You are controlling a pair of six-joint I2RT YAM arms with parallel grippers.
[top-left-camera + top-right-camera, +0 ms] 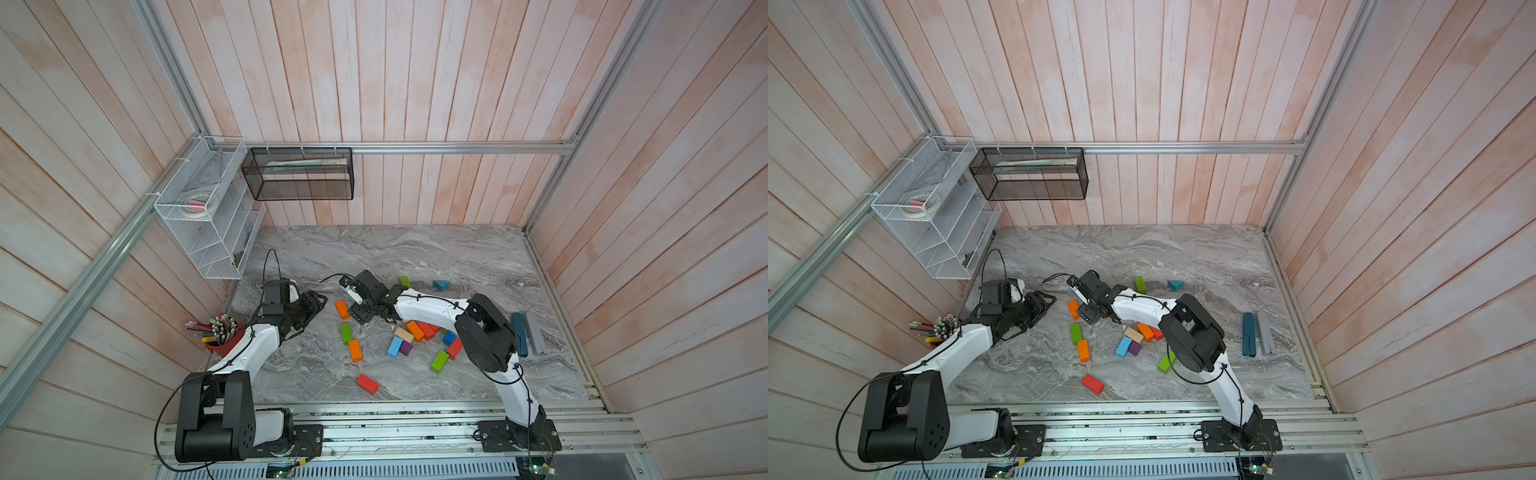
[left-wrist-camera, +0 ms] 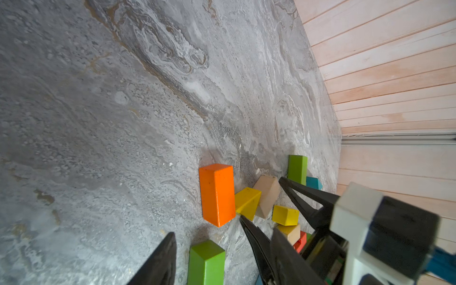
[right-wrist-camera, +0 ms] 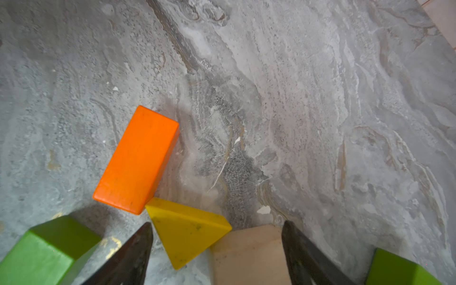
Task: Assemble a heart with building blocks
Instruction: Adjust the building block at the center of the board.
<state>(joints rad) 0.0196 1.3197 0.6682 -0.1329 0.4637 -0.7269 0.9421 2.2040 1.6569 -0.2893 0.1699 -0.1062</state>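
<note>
Building blocks lie scattered mid-table in both top views: an orange brick (image 1: 342, 309), a green one (image 1: 345, 333), another orange (image 1: 355, 350), a red one (image 1: 367, 383), and a mixed pile (image 1: 409, 336). My right gripper (image 3: 217, 237) is open low over the table, its fingers straddling a yellow wedge (image 3: 187, 229) and a tan block (image 3: 246, 254) without touching them. The wedge's corner meets the orange brick (image 3: 138, 160). My left gripper (image 2: 223, 232) is open just left of these, holding nothing. A green brick (image 2: 207, 261) shows between its fingers.
A red cup of pencils (image 1: 220, 332) stands by the left arm. Teal (image 1: 519, 334) and grey (image 1: 536, 332) bars lie at the right. A white wire rack (image 1: 208, 216) and a black mesh basket (image 1: 299, 174) hang on the walls. A green block (image 1: 404, 282) and a teal wedge (image 1: 441, 285) sit farther back.
</note>
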